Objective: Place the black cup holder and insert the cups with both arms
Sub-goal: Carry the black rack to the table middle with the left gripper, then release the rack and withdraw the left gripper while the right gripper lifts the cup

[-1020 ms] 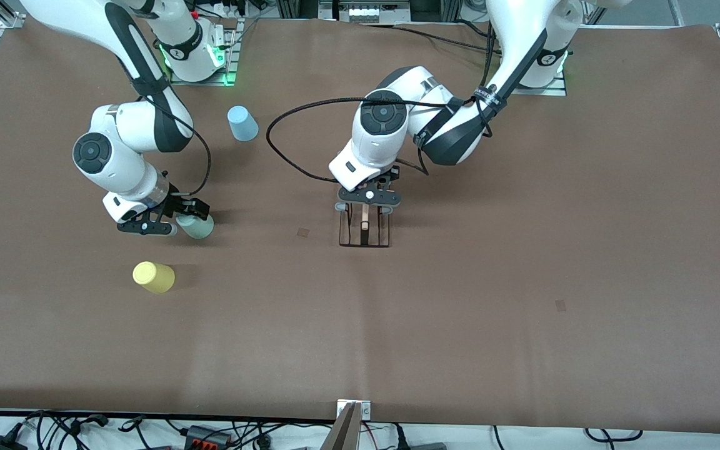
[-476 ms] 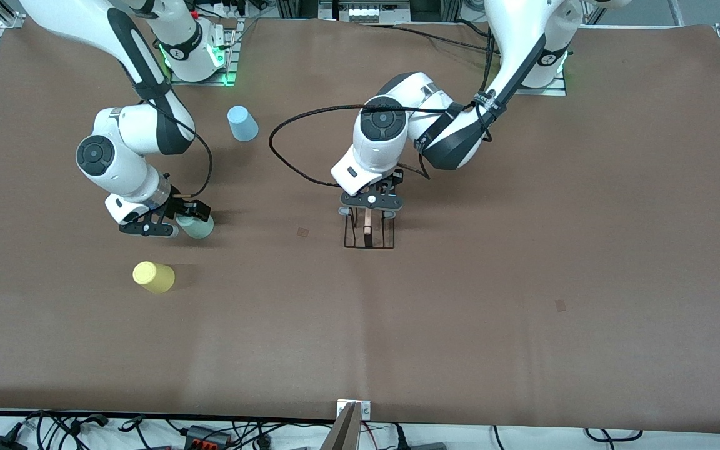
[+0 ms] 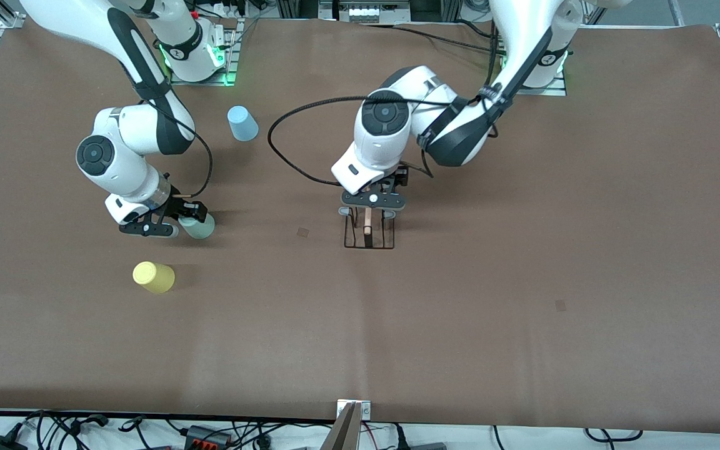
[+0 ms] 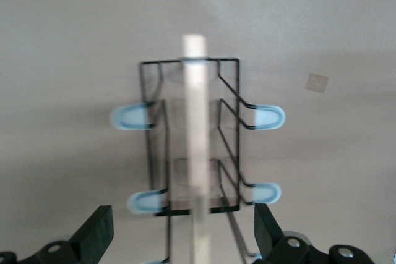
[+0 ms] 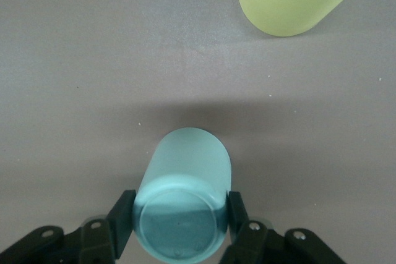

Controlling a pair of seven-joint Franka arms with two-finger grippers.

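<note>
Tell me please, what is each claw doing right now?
Left claw: open, astride the black cup holder.
Right claw: shut on the pale green cup.

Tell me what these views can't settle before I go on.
- Thin black wire cup holder, front view: the left gripper covers its end toward the bases, so the pegs there can't be counted.
- Its light wooden rod handle, left wrist view: blurred and cut by the frame edge, lower end unseen.
- Pale green plastic cup between the right gripper's fingers: whether it has left the brown table mat can't be told in any view.
</note>
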